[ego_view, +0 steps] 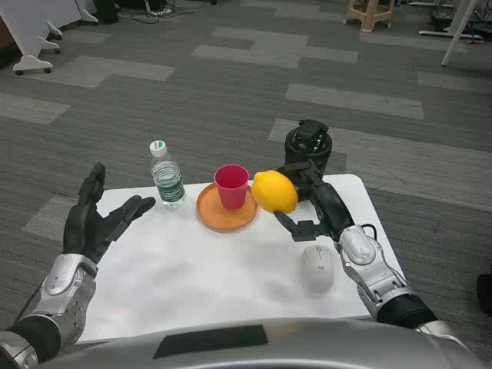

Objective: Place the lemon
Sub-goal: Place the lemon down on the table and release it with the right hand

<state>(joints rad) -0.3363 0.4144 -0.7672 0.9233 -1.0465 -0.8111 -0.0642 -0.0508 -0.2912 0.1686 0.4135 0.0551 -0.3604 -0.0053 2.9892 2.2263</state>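
One lemon (274, 191) in right hand (317, 206) fingers | left hand (96, 219) spread, empty | cup (231, 186) on plate (223, 218) beside

Office or lab space: grey patchwork carpet tiles (231, 84), wheeled whiteboard base (34, 46) upper left, stool (371, 14) and cables (154, 11) along top edge.

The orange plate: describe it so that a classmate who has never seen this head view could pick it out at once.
Start at the white table and look to its far edge, near the middle. There the orange plate lies flat between a water bottle on its left and a lemon held in the right robot hand. It alone is a shallow orange disc, and a pink cup stands on it.
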